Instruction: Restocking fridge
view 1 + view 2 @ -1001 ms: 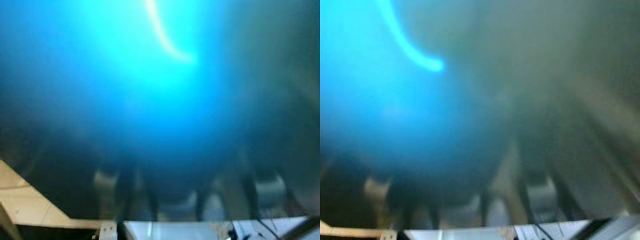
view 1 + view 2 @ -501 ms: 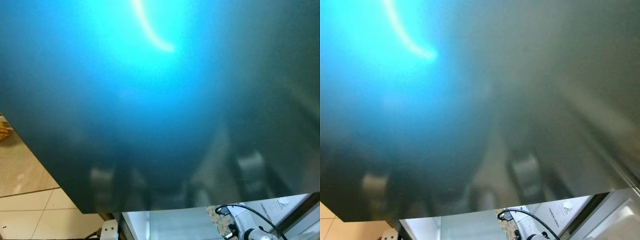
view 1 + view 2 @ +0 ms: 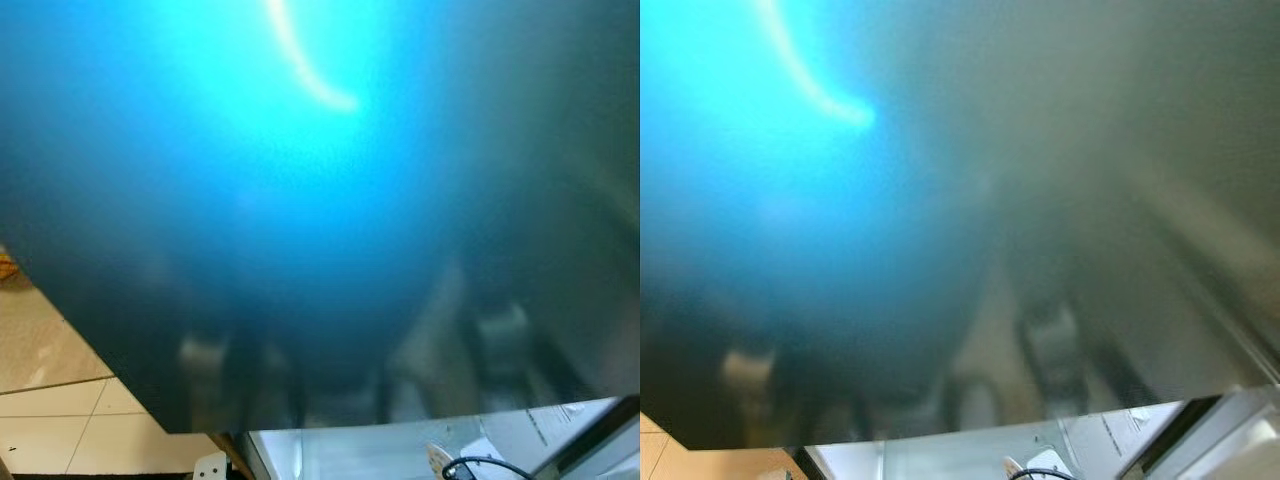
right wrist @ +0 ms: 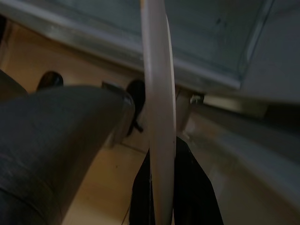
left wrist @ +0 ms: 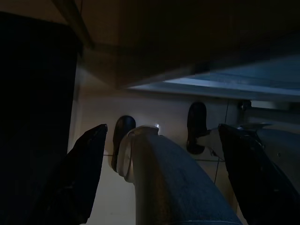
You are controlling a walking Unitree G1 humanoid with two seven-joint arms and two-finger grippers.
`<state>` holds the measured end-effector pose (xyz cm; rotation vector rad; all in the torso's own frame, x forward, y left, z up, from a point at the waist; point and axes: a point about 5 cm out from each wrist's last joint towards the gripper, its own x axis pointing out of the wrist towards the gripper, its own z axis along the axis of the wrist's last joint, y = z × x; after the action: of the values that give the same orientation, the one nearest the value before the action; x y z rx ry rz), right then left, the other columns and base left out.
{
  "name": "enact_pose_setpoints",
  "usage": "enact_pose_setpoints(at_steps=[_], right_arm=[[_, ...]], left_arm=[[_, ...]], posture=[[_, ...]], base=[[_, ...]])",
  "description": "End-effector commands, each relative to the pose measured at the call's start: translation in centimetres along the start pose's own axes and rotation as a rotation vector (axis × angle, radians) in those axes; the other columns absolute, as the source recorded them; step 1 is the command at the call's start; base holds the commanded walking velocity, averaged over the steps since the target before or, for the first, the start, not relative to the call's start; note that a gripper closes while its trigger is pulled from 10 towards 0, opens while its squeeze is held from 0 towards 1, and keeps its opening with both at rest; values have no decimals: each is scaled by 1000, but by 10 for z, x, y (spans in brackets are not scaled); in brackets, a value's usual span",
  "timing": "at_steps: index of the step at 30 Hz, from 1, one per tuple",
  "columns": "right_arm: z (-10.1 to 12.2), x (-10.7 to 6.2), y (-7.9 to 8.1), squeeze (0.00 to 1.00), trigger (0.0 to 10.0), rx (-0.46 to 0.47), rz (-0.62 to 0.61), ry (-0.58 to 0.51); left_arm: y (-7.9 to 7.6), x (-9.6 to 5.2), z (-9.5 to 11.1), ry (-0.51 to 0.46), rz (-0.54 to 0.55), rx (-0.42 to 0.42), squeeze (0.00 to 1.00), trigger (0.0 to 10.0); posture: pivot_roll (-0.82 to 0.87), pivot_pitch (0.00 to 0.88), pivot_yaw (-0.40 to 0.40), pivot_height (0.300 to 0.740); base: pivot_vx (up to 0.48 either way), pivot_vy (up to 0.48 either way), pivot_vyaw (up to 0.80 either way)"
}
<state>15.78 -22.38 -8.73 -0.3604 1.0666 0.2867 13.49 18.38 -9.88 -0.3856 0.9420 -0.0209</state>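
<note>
Looking forward from the head, you face a glossy dark door (image 3: 320, 200) at very close range. A blue glow spreads over its left part, with a bright curved streak near the top. Faint blurred reflections sit low on it, too smeared to read. Below its lower edge you see tan floor (image 3: 50, 350) tiles on the left and a pale panel (image 3: 350, 450) in the middle, with a black cable (image 3: 480, 465) beside it. Whether that panel is the fridge's inside you cannot tell.

Your left gripper (image 5: 159, 187) hangs low in the shade, pointing down at the floor. Its two black fingers (image 5: 79, 173) are spread wide with nothing between them except the robot's silver leg (image 5: 164, 178) further down. Two black feet (image 5: 123, 131) stand on the tiles beyond.

Your right gripper (image 4: 161, 197) is clamped on a thin white item (image 4: 157, 93), seen edge-on. It runs up from between the dark fingers (image 4: 197, 192), which press on it from both sides. What the item is cannot be told from its edge. Beyond it you see a grey-green glass pane (image 4: 211, 28) in a pale frame. The other silver leg (image 4: 47, 140) is beside the gripper.
</note>
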Motion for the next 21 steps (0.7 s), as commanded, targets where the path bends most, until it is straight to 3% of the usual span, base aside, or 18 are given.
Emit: enact_pose_setpoints(at_steps=[1, 12, 21], right_arm=[[-5, -1, 1, 0, 10000, 5, 0, 22], [-13, -1, 6, 0, 10000, 25, 7, 48], [-15, -2, 5, 0, 10000, 35, 4, 54]], left_arm=[[7, -3, -2, 9, 27, -13, 0, 10000], [4, -1, 0, 2, 17, -13, 0, 10000], [5, -2, -1, 6, 20, -15, 0, 10000]], posture=[[-94, 0, 17, 740], [-97, 0, 22, 740], [-96, 0, 20, 740]], base=[[-270, 0, 0], [-271, 0, 0], [-430, 0, 0]])
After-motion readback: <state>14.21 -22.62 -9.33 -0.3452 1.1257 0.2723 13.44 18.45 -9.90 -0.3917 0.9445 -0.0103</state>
